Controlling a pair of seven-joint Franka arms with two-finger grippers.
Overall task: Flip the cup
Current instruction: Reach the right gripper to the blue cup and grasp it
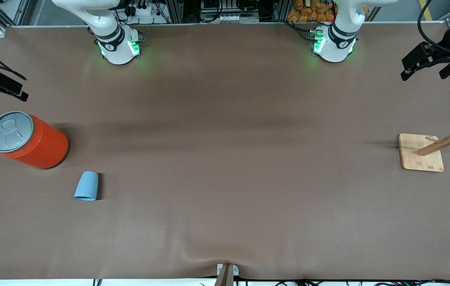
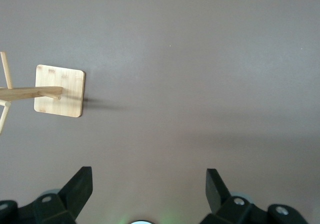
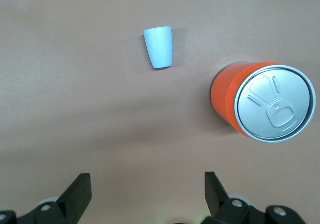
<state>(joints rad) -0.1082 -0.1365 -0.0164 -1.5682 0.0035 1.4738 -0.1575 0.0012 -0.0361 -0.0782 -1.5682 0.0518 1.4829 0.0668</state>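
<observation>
- Front view: the counter (image 1: 225, 159) is covered edge to edge by a brown matte sheet that shows soft folds and a ripple near the edge closest to the camera.
- A clamp bracket (image 1: 226, 274) grips that near edge at its middle.
- Along the top edge stand two white arm bases with green lights, and past them are metal framing, cables and a heap of orange items.
- The cup (image 1: 86, 186), small and light blue, rests on the counter toward the right arm's end, nearer to the camera than the orange can (image 1: 27, 139), close to it yet apart; whether it lies on its side or stands mouth down I cannot tell.
- The can stands upright with a grey lid.
- A wooden rack (image 1: 431, 153) with pegs on a square base stands at the left arm's end.
- The right claw (image 1: 0, 85) hangs over the counter's edge above the can, and the left claw (image 1: 427, 59) hangs over the edge above the rack.
- Left wrist view: the left claw (image 2: 149, 191) has its fingers spread wide and empty over bare brown sheet, the rack (image 2: 59, 90) casting a faint shadow.
- Right wrist view: the right claw (image 3: 147, 194) is likewise spread and empty; the cup (image 3: 159, 46) and the can (image 3: 262, 103) sit below on the sheet, not touching.
</observation>
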